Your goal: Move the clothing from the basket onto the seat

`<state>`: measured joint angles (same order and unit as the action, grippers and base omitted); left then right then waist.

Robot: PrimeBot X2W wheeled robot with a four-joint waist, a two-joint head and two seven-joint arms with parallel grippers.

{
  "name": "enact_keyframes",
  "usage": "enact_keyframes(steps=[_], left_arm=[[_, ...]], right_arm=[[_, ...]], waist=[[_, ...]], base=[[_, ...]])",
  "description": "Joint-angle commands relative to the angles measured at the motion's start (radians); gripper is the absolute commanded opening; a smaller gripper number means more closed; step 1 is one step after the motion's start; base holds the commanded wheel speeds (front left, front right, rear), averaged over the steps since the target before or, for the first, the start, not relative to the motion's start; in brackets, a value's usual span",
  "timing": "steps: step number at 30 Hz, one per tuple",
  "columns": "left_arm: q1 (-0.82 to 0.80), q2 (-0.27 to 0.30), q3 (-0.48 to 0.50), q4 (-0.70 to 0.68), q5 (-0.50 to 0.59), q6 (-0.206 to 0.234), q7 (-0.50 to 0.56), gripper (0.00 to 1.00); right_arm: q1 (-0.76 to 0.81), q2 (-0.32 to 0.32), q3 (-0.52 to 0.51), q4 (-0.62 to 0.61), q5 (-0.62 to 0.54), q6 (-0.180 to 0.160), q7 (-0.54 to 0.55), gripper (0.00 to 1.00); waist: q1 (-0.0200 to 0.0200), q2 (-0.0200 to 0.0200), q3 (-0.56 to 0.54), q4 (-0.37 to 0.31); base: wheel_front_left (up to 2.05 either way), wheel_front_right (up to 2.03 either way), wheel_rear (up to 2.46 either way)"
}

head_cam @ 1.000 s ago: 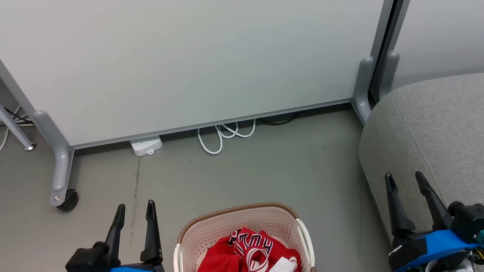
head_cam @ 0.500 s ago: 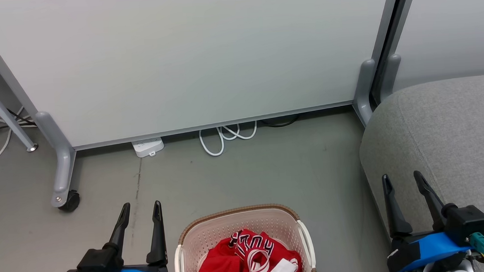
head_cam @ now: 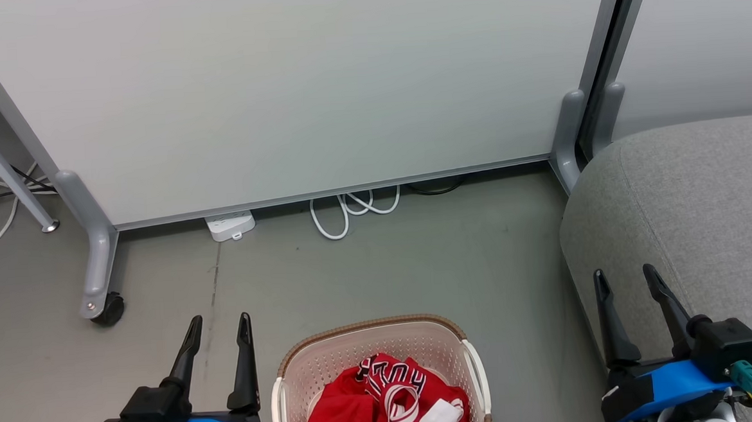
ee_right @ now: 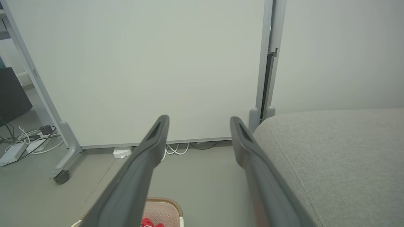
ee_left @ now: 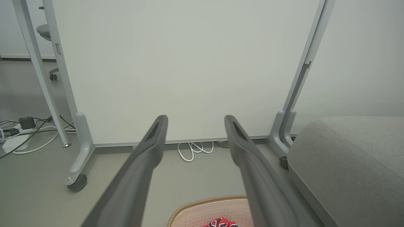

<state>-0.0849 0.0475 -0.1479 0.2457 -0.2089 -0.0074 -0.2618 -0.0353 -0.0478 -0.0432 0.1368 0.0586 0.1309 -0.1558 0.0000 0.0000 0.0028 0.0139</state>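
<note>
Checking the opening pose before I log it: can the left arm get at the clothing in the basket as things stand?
Probably yes. The left tool is open and empty, just left of the basket; the clothing lies uncovered in its open top, and nothing stands between them.

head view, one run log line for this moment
left pincer: open, empty | right pincer: open, empty | red white-trimmed clothing: in cream perforated plastic basket | large grey fabric seat: no clothing visible | grasp: not yet
</note>
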Motion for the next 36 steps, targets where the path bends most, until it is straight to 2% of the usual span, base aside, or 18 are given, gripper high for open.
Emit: enact_keyframes(steps=[1, 10, 17, 22, 28, 32, 36], left_arm=[[0.001, 0.005, 0.004, 0.001, 0.003, -0.001, -0.005, 1.00], [-0.047, 0.021, -0.021, 0.064, 0.028, -0.026, 0.000, 1.00], [-0.149, 0.042, -0.042, 0.124, 0.039, -0.042, 0.039, 1.00], [-0.236, 0.077, -0.052, 0.203, 0.056, -0.054, 0.081, 1.00], [-0.348, 0.162, -0.092, 0.325, 0.107, -0.078, 0.176, 1.00], [-0.397, 0.213, -0.101, 0.408, 0.096, -0.099, 0.237, 1.00], [-0.424, 0.238, -0.084, 0.481, 0.078, -0.093, 0.280, 1.00]], right_arm=[[0.005, -0.004, 0.002, 0.000, 0.002, 0.000, -0.004, 1.00], [-0.046, -0.004, 0.035, -0.009, 0.012, 0.000, -0.007, 1.00], [-0.155, -0.004, 0.099, -0.040, 0.029, 0.000, -0.023, 1.00], [-0.249, -0.004, 0.161, -0.042, 0.057, 0.000, -0.048, 1.00], [-0.353, -0.003, 0.232, -0.031, 0.102, 0.000, -0.086, 1.00], [-0.402, -0.003, 0.257, -0.018, 0.132, 0.000, -0.102, 1.00], [-0.419, -0.002, 0.264, -0.004, 0.169, 0.000, -0.109, 1.00]], waist=[[0.0000, 0.0000, 0.004, -0.002], [0.0000, 0.0000, 0.063, -0.054], [0.0000, 0.0000, 0.227, -0.154], [0.0000, 0.0000, 0.371, -0.244], [0.0000, 0.0000, 0.537, -0.348], [0.0000, 0.0000, 0.615, -0.405], [0.0000, 0.0000, 0.669, -0.443]], base=[[0.00, 0.00, 0.00], [0.00, 0.00, 0.00], [0.00, 0.00, 0.00], [0.00, 0.00, 0.00], [0.00, 0.00, 0.00], [0.00, 0.00, 0.00], [0.00, 0.00, 0.00]])
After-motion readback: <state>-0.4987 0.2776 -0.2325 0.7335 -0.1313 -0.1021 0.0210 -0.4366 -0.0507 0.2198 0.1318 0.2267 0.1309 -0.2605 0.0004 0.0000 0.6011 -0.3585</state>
